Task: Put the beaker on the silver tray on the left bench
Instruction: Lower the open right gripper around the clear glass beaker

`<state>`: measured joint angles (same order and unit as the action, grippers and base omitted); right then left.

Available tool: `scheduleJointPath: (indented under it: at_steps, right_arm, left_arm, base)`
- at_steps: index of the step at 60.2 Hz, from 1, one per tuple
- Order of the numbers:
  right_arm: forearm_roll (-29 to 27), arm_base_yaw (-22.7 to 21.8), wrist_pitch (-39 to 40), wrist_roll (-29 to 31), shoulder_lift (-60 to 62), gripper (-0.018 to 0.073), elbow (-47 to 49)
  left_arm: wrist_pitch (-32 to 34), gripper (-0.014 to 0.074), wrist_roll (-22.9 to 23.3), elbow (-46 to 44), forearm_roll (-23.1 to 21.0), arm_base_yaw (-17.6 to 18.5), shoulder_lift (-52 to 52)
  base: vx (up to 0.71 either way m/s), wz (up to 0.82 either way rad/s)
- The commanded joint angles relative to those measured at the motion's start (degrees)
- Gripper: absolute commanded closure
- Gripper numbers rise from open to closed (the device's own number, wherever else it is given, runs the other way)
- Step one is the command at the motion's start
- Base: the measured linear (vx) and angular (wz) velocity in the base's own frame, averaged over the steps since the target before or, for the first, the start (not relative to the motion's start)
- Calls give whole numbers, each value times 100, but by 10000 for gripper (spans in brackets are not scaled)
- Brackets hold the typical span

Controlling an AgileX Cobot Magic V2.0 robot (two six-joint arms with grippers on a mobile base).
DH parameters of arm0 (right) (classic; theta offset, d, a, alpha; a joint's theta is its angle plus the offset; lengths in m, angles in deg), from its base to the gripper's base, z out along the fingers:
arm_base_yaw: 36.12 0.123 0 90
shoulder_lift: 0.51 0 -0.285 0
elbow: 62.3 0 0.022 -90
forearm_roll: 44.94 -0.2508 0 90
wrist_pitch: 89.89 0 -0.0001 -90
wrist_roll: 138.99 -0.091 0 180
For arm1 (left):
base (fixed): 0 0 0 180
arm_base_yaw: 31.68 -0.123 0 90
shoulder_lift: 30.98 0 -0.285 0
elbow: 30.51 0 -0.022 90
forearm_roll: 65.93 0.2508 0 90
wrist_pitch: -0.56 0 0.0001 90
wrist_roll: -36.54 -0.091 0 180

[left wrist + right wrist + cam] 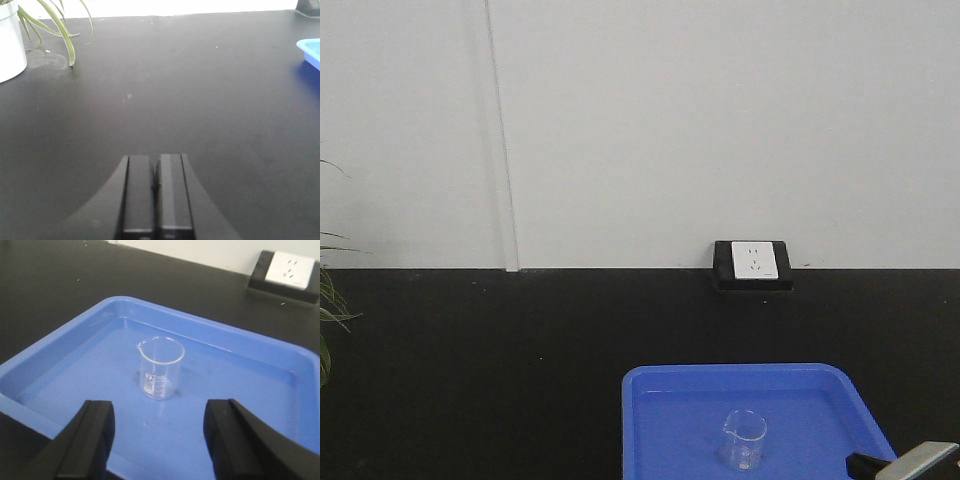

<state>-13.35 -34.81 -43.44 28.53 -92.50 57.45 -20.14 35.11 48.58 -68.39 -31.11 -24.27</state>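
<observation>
The small clear glass beaker (160, 367) stands upright in the middle of a bright blue plastic tray (60, 342); the front view shows the beaker (744, 439) there too. My right gripper (159, 415) is open, its two black fingers (95, 430) spread wide still well short of the beaker, not touching it. My left gripper (155, 162) is shut with nothing between its fingers, hovering over bare black counter (165, 90). The silver tray and the left bench are out of view.
The blue tray (660, 400) sits on a black counter (470, 350) with a black-framed white wall socket (753, 262) behind it. A white plant pot (10, 42) with long green leaves (60, 25) stands at the far left. Part of my right arm (910, 463) shows at the lower right.
</observation>
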Motion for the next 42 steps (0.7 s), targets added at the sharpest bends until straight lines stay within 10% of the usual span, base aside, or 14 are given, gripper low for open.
scheduleJointPath:
  at_steps: [1, 42]
  right_arm:
    - [30, -16, 745, -32, -338, 66, 367]
    - [391, 558, 483, -63, -2715, -14, 2481]
  left_arm:
    - [466, 595, 3, 120, -43, 31, -42]
    - [466, 595, 3, 120, -43, 31, -42]
  base:
    - [0, 0]
    - [0, 0]
